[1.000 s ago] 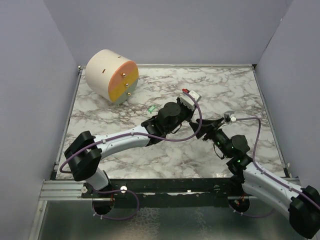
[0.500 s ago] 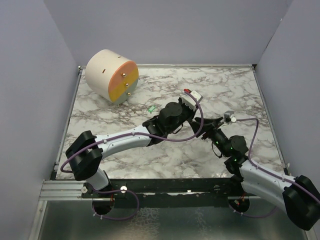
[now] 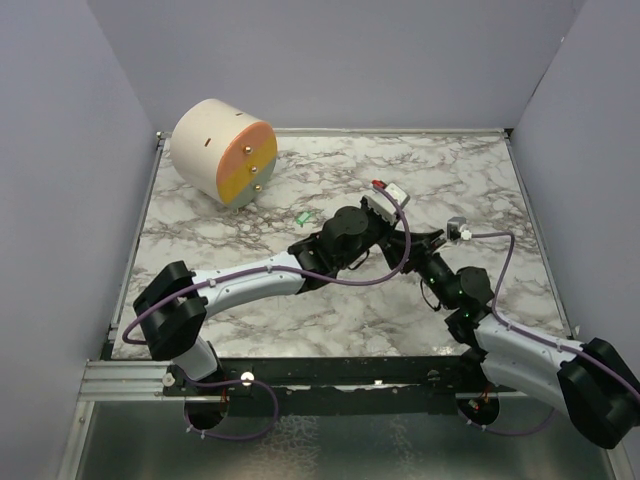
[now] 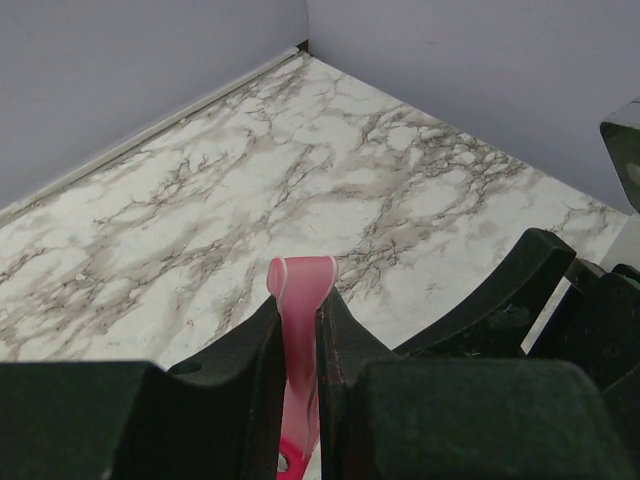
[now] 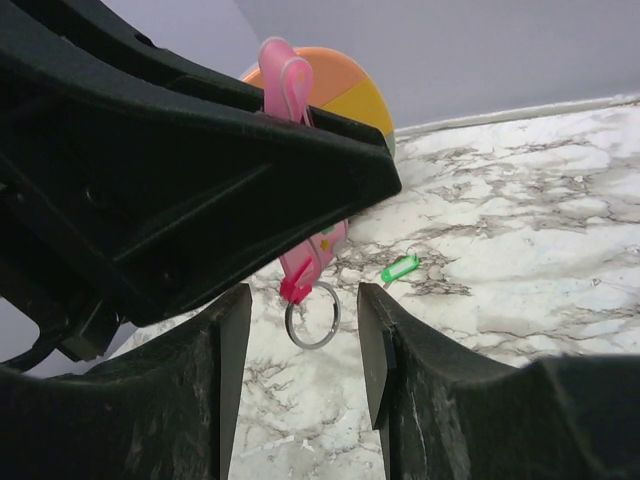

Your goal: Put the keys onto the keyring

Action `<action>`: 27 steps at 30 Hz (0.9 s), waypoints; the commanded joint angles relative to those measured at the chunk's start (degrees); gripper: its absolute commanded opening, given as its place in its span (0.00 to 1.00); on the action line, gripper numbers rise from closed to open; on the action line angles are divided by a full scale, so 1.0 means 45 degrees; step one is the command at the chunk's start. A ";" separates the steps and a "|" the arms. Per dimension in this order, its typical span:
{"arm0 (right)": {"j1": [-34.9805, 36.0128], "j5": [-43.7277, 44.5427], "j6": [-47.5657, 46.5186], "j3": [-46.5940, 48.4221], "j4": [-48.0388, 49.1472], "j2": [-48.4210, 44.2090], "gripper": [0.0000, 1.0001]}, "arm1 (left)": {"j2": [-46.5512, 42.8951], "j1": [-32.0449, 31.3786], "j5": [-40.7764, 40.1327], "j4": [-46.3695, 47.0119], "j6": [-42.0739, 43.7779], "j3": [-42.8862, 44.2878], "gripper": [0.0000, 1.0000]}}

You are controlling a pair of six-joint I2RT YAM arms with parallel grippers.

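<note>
The keyring (image 5: 312, 300) hangs from the left gripper (image 4: 298, 330), between the fingers of the right gripper (image 5: 300, 340). Beyond it, the key (image 5: 400, 269) lies on the table (image 3: 450, 180), with a drum (image 3: 222, 150) behind.

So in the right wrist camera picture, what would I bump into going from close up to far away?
Black right gripper → thin silver metal ring dangling from its pink strip tag → tiny green flat key on the marble table → round drum with an orange and yellow face → grey back wall.

Cream drum (image 3: 215, 150) on marble table (image 3: 480, 190)
</note>
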 commanded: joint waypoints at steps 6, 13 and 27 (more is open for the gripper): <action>0.0085 -0.0334 0.0421 0.0697 0.1071 0.0728 0.46 | 0.0332 -0.0205 0.0180 0.0089 -0.0227 0.0677 0.12; 0.0065 -0.0313 0.0553 0.0700 0.1419 0.1027 0.44 | 0.0373 -0.0282 0.0191 0.0089 -0.0212 0.0821 0.12; 0.0084 -0.0046 0.0499 0.0894 0.1356 0.1267 0.37 | 0.0470 -0.0401 0.0174 0.0089 -0.0221 0.0895 0.12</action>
